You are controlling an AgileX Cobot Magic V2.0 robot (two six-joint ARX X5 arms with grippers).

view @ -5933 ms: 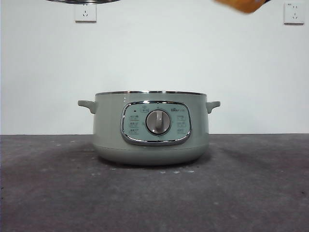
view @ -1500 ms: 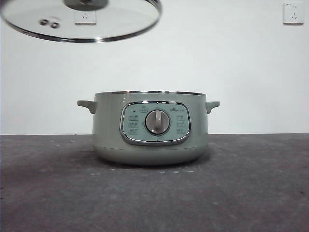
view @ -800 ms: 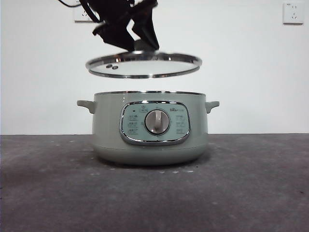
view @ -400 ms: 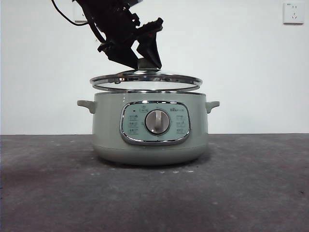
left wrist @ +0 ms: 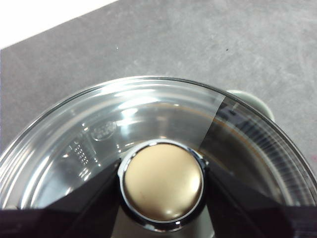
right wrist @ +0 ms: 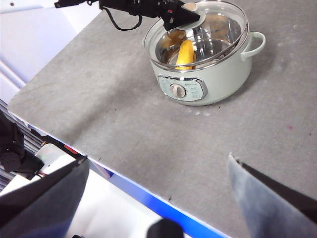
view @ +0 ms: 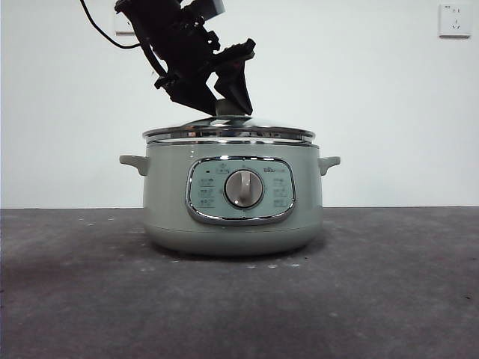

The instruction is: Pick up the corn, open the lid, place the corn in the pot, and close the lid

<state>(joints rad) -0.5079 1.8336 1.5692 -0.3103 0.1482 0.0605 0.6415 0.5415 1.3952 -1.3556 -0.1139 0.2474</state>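
The glass lid sits on the sage-green pot, chrome rim on the pot's rim. My left gripper reaches down from the upper left, shut on the lid's round knob; a jaw presses each side of it. The corn lies inside the pot, yellow through the glass of the lid. The front view does not show the corn. My right gripper is open and empty, high above the table's near edge, far from the pot.
The pot stands on a grey table before a white wall with a socket at the top right. One pot handle shows beyond the lid. The table's blue front edge lies below my right gripper.
My left gripper has lowered the lid from just above the pot onto its rim. Earlier the lid hung high at the upper left.
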